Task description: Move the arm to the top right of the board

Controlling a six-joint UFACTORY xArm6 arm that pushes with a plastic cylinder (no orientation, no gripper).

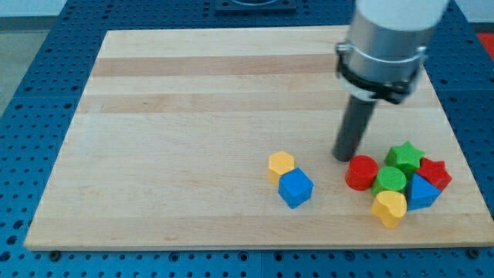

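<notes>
My tip (pixel 343 157) rests on the wooden board (pixel 193 116) at the view's right, below the middle. It stands just to the upper left of a red cylinder (pixel 361 172), very close to it. Right of that lies a tight cluster: a green star (pixel 404 157), a red star (pixel 434 173), a green cylinder (pixel 390 181), a blue triangle (pixel 421 192) and a yellow heart (pixel 389 208). Left of the tip sit a yellow hexagon (pixel 282 164) and a blue cube (pixel 295 188), touching each other.
The arm's grey body (pixel 386 46) hangs over the board's upper right part. A blue perforated table (pixel 31 93) surrounds the board on all sides.
</notes>
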